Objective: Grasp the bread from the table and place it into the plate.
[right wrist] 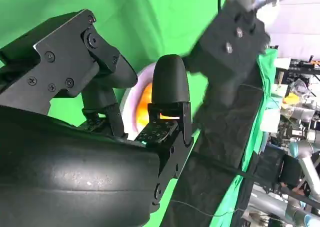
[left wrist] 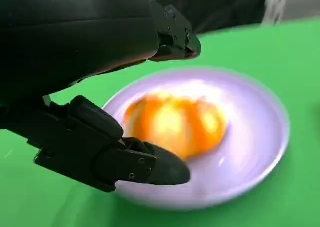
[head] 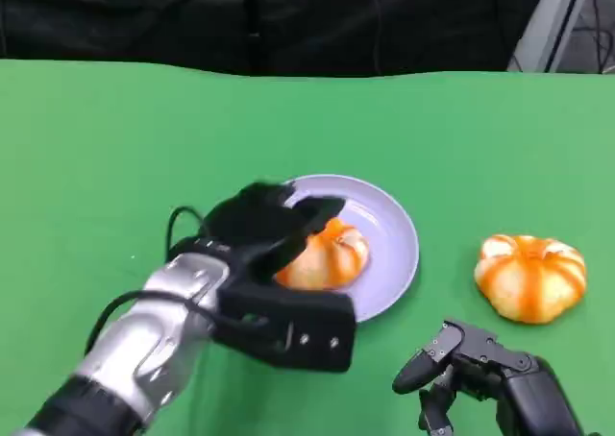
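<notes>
An orange-striped bread (head: 332, 255) lies on the lavender plate (head: 394, 234) at the table's middle. My left hand (head: 269, 227) hovers over the plate's left side, its fingers spread on either side of the bread. In the left wrist view the blurred bread (left wrist: 175, 124) rests on the plate (left wrist: 255, 132), with one finger above it and the thumb (left wrist: 150, 167) below, and a gap shows between them and the bread. A second bread (head: 531, 276) sits on the green cloth to the right. My right hand (head: 480, 369) stays low at the front right, holding nothing.
The green cloth (head: 115, 148) covers the whole table, with a dark backdrop behind its far edge. In the right wrist view my right hand (right wrist: 100, 137) fills the foreground, and my left forearm (right wrist: 230, 42) shows beyond it, near the plate.
</notes>
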